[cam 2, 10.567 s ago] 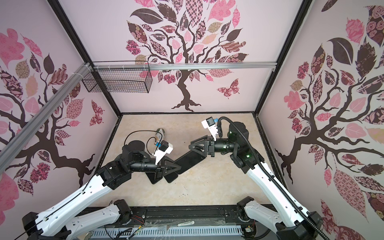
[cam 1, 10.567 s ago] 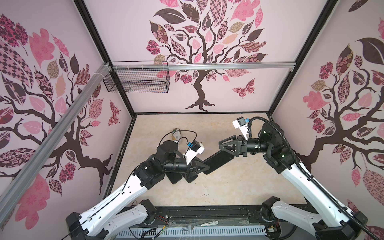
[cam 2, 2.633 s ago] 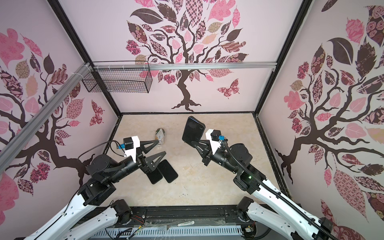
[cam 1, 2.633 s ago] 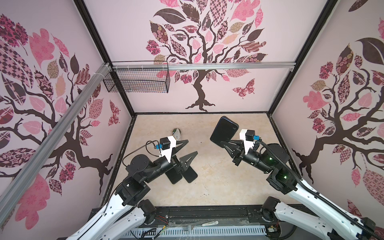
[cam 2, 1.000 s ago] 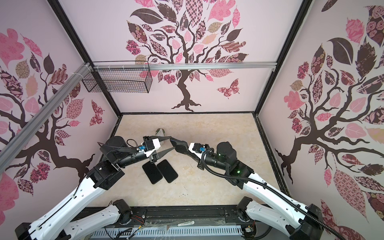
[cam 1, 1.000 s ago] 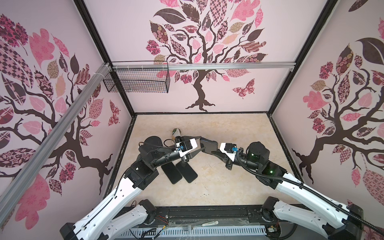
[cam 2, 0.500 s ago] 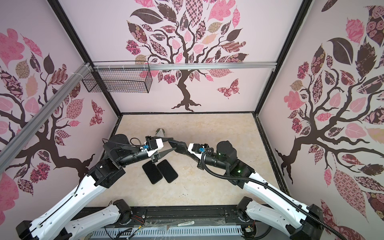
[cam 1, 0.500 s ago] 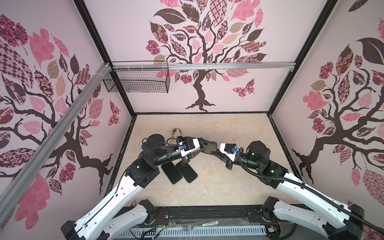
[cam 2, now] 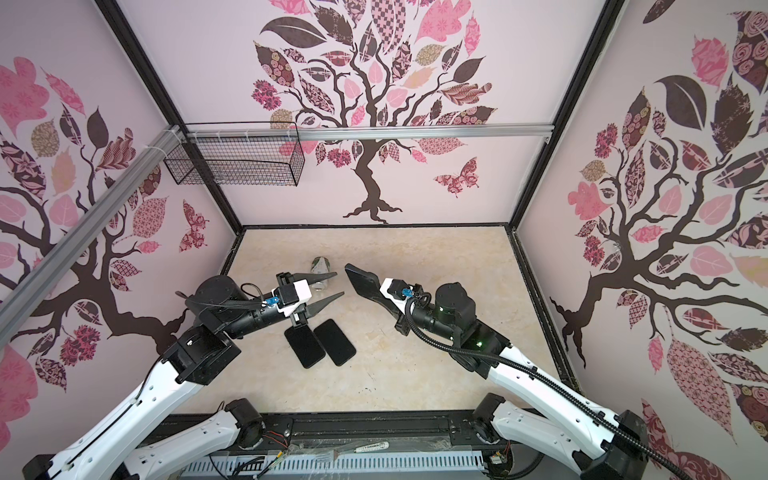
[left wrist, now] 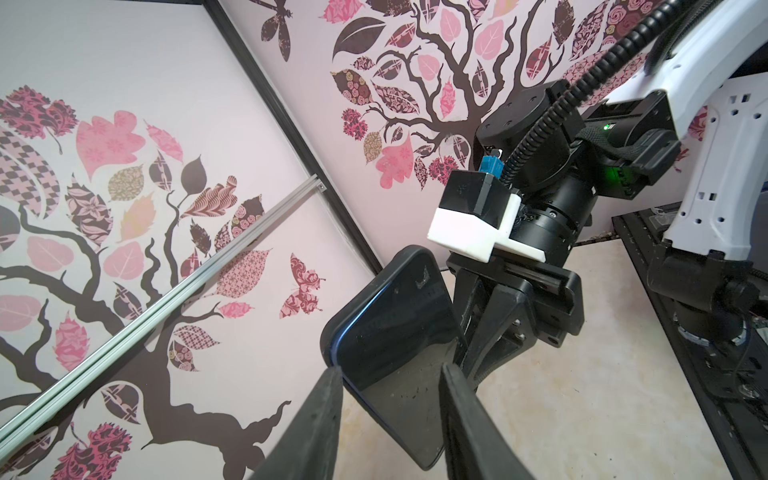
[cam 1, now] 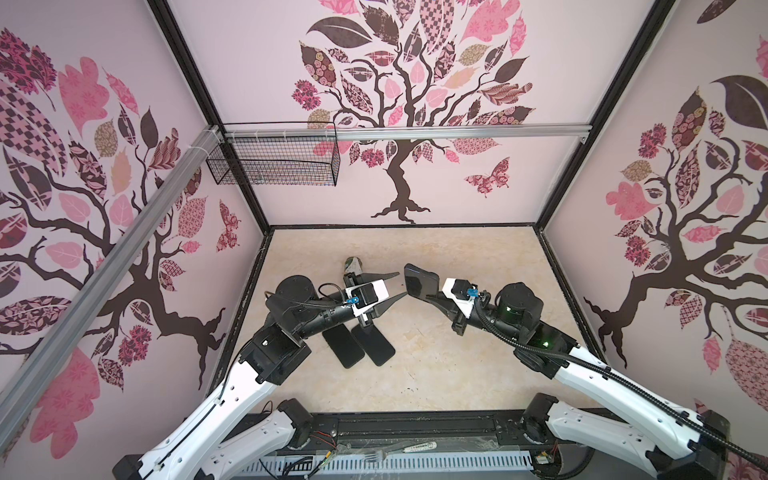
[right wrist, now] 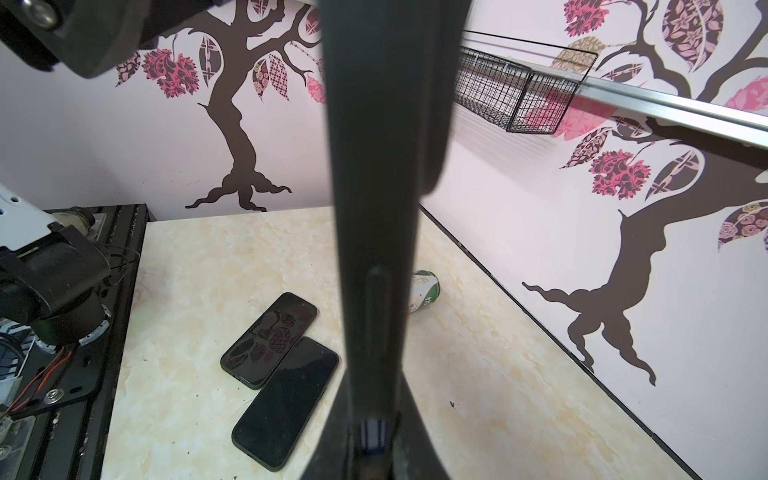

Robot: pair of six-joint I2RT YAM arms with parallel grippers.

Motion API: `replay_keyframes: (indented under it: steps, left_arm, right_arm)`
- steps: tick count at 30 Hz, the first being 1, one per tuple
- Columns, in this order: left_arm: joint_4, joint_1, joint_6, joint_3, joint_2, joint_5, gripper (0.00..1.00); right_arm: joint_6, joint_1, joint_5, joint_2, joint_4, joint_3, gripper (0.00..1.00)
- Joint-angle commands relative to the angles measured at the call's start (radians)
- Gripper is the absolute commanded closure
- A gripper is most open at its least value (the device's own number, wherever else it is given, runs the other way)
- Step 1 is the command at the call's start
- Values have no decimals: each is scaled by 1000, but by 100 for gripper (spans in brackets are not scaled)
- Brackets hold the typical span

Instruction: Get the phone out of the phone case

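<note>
A black phone case (cam 1: 422, 281) (cam 2: 363, 282) with the phone in it hangs in the air above the table's middle. My right gripper (cam 1: 436, 297) (cam 2: 380, 301) is shut on one end of it. In the left wrist view the phone's dark screen (left wrist: 395, 332) faces me, and a thin blue rim shows inside the case. My left gripper (left wrist: 390, 374) (cam 1: 400, 284) is open, its fingers (left wrist: 324, 399) standing on either side of the free end. The right wrist view shows the case (right wrist: 382, 166) edge-on, running out from the right gripper (right wrist: 374, 436).
Two flat black phones (cam 1: 348, 347) (cam 1: 373, 345) lie side by side on the marble table (cam 1: 457, 353) under my left gripper. A green and white can (cam 1: 353, 266) lies behind them. A wire basket (cam 1: 274, 160) hangs on the back left wall.
The right gripper closed on the cased phone, and the left gripper opened and rose. In the last second the left gripper drew back slightly from the case.
</note>
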Motion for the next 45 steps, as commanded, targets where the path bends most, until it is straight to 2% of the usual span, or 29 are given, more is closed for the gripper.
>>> replay_keyframes:
  steps: [1, 33, 39, 45]
  left_arm:
    - [10, -3, 11, -26, 3, 17, 58]
    - [-28, -2, 26, -18, 40, 43, 58]
    - [-12, -3, 24, -19, 28, -2, 58]
    - [-14, -3, 16, -18, 26, 18, 58]
  right_arm:
    - [7, 0, -39, -4, 52, 44, 100]
    - [-29, 2, -175, 9, 31, 54, 100]
    - [-30, 2, -147, -7, 21, 45, 100]
    - [-29, 2, -156, -15, 9, 48, 100]
